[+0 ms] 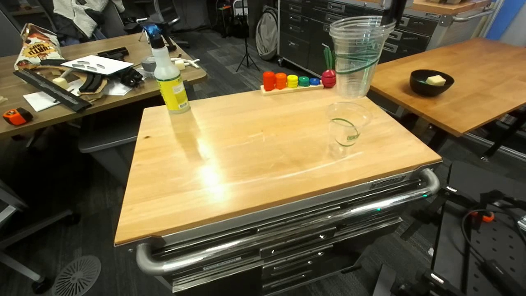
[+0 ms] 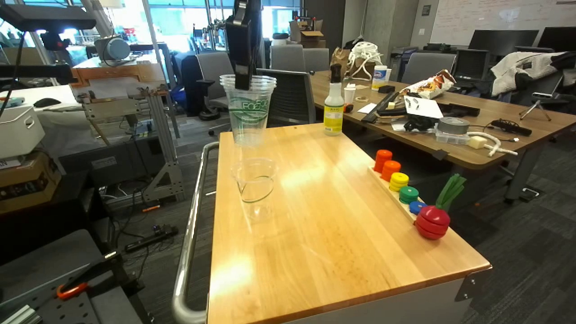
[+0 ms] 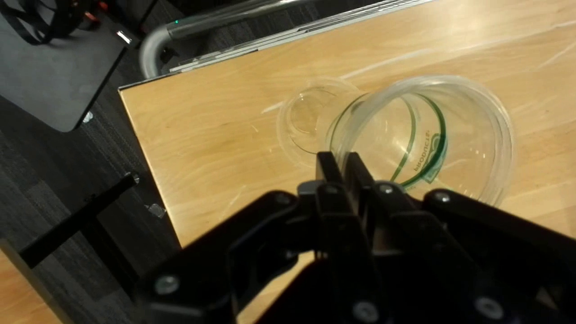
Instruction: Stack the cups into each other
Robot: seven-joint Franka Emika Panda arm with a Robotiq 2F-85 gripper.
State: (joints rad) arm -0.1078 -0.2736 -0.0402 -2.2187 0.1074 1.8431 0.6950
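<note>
Nested clear plastic cups (image 1: 356, 61), one stack, with green bands and lettering; more than one rim shows, exact count not readable through the see-through walls. Loose clear plastic cup (image 1: 347, 130), one, green-banded likewise, upright on the wooden tabletop (image 1: 246, 164), mouth uppermost. Progress, as judged: late stage. Done: the nesting of the held cups. Outstanding: one joining, of stack and loose cup, the latter being the only cup seen apart. Gripper (image 3: 339, 159): fingers drawn almost together, in the wrist view, with the rim wall of the stack pinched between their tips; hold taken at one side of the rim, not round the body. Position of stack: hung from the fingertips, its body below them and off to one side, raised from the tabletop as far as the views allow judgement. Position of loose cup: beneath the gripper and lower than the stack; in both exterior views its mouth lies just under the stack's base, a gap between, nothing inserted. In the wrist view it appears just past the fingertips, partly overlapped by the stack's lower end. Alignment, as judged: near to true, exact centring not determinable. Next requirement, as judged: a straight, slow lowering of the base into the open mouth.
</note>
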